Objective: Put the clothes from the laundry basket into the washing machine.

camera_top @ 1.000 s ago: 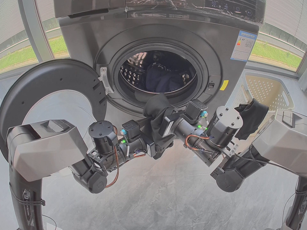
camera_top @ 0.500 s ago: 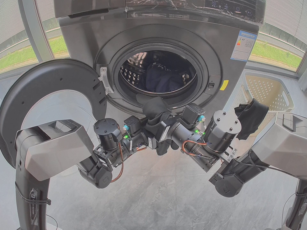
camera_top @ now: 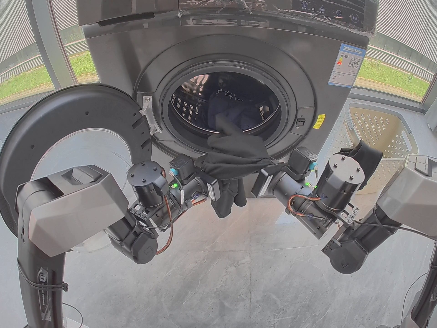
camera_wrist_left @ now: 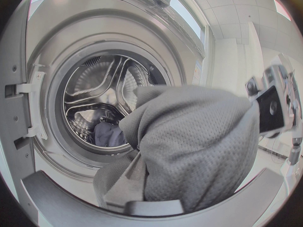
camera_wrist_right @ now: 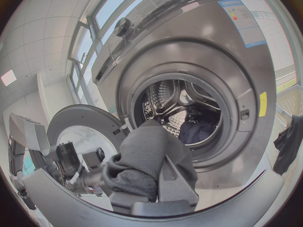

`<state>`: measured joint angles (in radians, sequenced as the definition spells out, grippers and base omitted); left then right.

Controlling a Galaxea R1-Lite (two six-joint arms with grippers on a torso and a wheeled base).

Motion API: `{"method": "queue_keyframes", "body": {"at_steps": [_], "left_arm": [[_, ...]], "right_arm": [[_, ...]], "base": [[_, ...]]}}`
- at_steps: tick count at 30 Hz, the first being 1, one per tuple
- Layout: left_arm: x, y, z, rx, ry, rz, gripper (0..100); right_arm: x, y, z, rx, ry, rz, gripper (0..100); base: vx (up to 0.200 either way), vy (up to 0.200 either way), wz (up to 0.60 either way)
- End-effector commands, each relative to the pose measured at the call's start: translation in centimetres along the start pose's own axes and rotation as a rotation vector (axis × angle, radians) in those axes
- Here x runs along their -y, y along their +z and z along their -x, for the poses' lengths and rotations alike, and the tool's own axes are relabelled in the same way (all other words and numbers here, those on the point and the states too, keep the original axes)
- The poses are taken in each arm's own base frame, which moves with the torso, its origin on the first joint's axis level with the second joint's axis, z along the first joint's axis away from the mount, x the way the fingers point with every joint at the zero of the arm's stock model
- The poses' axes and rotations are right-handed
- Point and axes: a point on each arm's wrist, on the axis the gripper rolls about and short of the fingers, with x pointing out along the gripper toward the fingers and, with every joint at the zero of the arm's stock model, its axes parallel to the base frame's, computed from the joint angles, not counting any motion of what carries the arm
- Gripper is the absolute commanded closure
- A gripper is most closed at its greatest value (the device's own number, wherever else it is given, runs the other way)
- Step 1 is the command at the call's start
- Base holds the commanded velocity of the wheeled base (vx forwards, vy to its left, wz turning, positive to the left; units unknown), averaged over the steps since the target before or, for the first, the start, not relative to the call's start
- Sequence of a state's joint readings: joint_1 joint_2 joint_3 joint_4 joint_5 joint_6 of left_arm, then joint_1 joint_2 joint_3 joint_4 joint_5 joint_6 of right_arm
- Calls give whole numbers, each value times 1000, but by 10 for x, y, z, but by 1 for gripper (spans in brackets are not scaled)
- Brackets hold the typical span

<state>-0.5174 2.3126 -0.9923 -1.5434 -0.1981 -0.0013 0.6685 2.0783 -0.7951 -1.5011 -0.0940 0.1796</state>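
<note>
A dark grey garment (camera_top: 236, 153) stretches between my two grippers just in front of the washing machine's (camera_top: 218, 46) open drum (camera_top: 227, 103). One end of it pokes over the drum's lower rim and another hangs down (camera_top: 227, 201). My left gripper (camera_top: 219, 184) is shut on its left side, my right gripper (camera_top: 257, 175) on its right. In the left wrist view the cloth (camera_wrist_left: 195, 142) covers the gripper (camera_wrist_left: 148, 174). The right wrist view shows the cloth (camera_wrist_right: 145, 155) bunched over my right gripper (camera_wrist_right: 151, 180). Navy clothes (camera_top: 236, 112) lie inside the drum.
The round door (camera_top: 68, 128) stands swung open at the left, close to my left arm. A pale laundry basket (camera_top: 387, 133) sits on the floor at the right with another dark garment (camera_top: 364, 158) draped over its rim. Bare grey floor lies below the arms.
Both grippers have spread apart. The garment, bunched between them before, is now pulled wide with one end over the drum's rim.
</note>
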Motion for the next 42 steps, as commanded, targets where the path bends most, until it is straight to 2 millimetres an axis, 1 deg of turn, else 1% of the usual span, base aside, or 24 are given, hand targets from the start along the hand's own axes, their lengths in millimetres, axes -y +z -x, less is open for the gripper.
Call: {"method": "queue_keyframes", "body": {"at_steps": [1,3,5,9,10,12,13,15,17,18,20,23,25,28,31,33,36,38,42], "left_arm": [[-1,24,5,45,21,22,100],[1,31,7,51,23,31,100],[4,35,10,53,24,34,100],[7,36,17,33,20,40,100],[8,36,19,30,20,44,100],[8,40,21,32,20,51,100],[9,44,25,37,20,58,100],[11,50,35,21,17,64,100],[13,60,47,20,13,65,100],[14,60,48,17,11,66,100],[17,67,66,-5,6,64,100],[21,68,83,-44,4,59,100],[22,69,91,-57,5,60,100],[24,74,101,-65,9,75,100],[26,80,113,-68,6,74,100],[26,79,113,-71,6,73,100],[29,77,119,-90,7,50,100],[31,75,121,-102,3,51,100],[30,71,121,-116,4,55,100]], "right_arm": [[14,-11,15,-70,-41,5,100],[13,-19,15,-89,-39,4,100],[12,-22,14,-93,-33,5,100],[4,-27,15,-110,-12,5,100],[2,-28,16,-114,-5,2,0],[-1,-25,15,-100,7,-4,0],[-6,-25,19,-102,27,-5,0],[-12,-27,33,-139,43,-3,0],[-15,-25,47,-168,57,-1,0],[-16,-24,49,-174,60,0,0],[-17,-24,69,-228,97,4,0],[-21,-23,97,-302,178,1,0],[-21,-22,112,-339,201,2,0],[-23,-15,125,-343,220,-1,0],[-21,-6,128,-321,209,-6,0],[-21,-6,128,-319,207,-6,0],[-2,-2,122,-289,123,10,0],[5,-1,120,-281,99,12,0],[7,-2,119,-284,91,11,0]], "base": [[0,0,0],[0,0,0],[0,0,0],[0,0,0],[0,0,0],[0,0,0],[0,0,0],[0,0,0],[0,0,0],[0,0,0],[0,0,0],[0,0,0],[0,0,0],[0,0,0],[0,0,0],[0,0,0],[0,0,0],[0,0,0],[0,0,0]]}}
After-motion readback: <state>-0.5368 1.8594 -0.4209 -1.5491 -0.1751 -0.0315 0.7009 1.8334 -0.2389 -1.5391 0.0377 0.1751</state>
